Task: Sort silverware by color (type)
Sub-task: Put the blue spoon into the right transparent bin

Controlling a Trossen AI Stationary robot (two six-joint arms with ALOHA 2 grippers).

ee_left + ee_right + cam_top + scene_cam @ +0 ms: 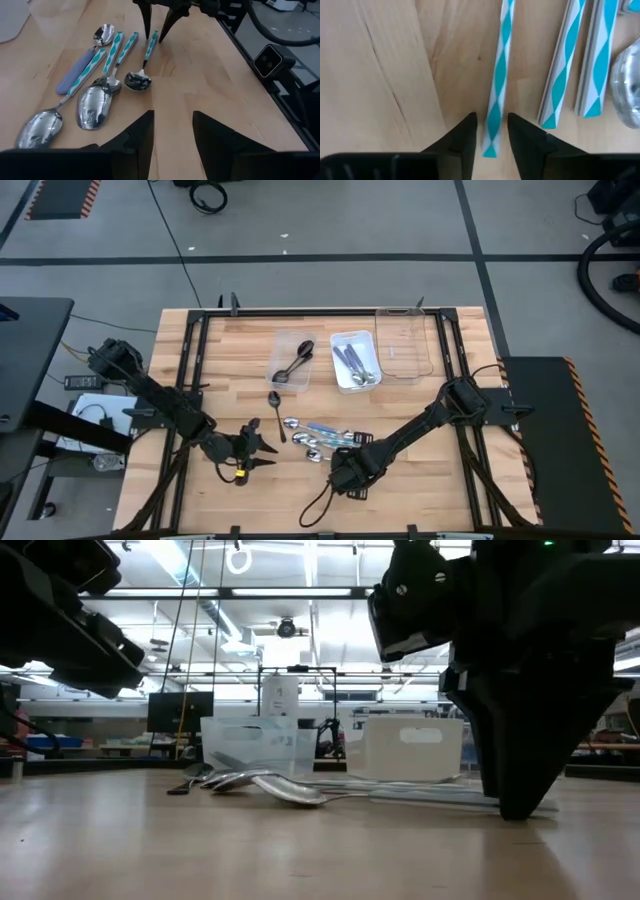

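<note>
Partly sorted: dark spoons (295, 366) in clear tray (283, 342), purple-handled spoons (352, 364) in white tray (337, 340); teal-handled spoons (322, 438) remain on table (420, 480), right pincer (349, 473) apart astride one handle, left pincer (262, 450) apart nearby.

This is a robotics lab or workshop in a large industrial hall. The wooden surface (250, 330) stands on a grey concrete floor (330, 220) marked with dark tape lines (480, 250), and loose cables (210, 195) lie across it. From table height, rows of ceiling strip lights (300, 592) hang in an open, high ceiling, with a monitor (180, 712) and cluttered benches behind. A small camera unit (270, 59) is fixed at the surface's edge.
</note>
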